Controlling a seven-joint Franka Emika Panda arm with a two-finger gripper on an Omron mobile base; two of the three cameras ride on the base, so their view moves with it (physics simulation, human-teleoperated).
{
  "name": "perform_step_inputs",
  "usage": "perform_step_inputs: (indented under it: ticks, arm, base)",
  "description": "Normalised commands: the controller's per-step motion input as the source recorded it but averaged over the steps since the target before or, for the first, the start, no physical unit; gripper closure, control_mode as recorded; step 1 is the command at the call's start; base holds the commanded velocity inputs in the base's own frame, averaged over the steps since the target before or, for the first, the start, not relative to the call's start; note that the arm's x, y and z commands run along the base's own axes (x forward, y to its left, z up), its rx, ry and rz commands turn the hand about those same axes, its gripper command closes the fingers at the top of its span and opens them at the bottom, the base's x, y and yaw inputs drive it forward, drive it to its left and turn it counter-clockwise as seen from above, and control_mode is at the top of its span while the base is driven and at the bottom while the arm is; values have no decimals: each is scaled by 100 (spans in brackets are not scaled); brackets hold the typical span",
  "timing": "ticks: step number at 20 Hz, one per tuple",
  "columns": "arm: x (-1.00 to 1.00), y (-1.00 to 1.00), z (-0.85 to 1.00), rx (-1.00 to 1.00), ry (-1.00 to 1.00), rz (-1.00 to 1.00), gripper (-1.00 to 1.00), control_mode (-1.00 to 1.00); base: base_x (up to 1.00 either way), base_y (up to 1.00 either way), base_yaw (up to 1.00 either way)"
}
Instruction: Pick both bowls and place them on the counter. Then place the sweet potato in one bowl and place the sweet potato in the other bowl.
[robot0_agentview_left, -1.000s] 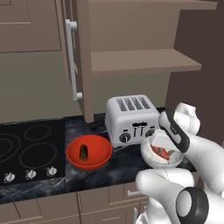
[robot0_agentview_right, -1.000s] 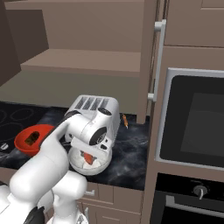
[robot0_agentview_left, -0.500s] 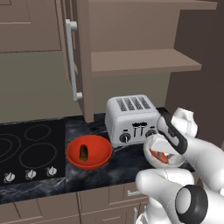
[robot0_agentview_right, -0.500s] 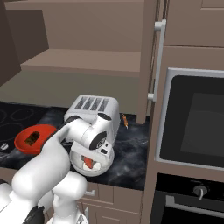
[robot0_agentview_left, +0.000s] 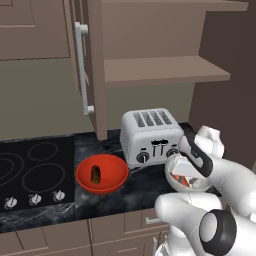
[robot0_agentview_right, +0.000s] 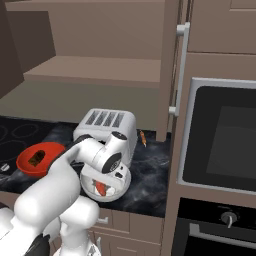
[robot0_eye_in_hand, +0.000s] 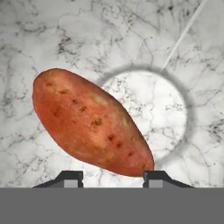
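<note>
Marbled bowl (robot0_agentview_left: 186, 181) holds sweet potato (robot0_eye_in_hand: 89, 123); end effector (robot0_eye_in_hand: 113, 176) spread directly above.

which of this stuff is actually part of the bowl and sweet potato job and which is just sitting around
Part of the job:
- wide glossy red bowl holding a brown sweet potato
- grey-white marbled bowl holding a reddish sweet potato
- black veined counter
- gripper

Just lying about:
- silver four-slot toaster
- black glass cooktop
- built-in oven
</note>
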Motion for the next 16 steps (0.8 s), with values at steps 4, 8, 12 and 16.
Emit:
perform_step_inputs:
  ticks: [4, 8, 12, 16]
  arm:
    - [0, 3, -2, 0, 0, 0, -100, -100]
    - [0, 2, 0, 0, 0, 0, -100, -100]
    - [0, 2, 4, 0, 0, 0, -100, -100]
    - [0, 5, 26, -1, 0, 0, -100, -100]
  base:
    - [0, 0, 0]
    - [0, 0, 0]
    - [0, 0, 0]
    - [0, 0, 0]
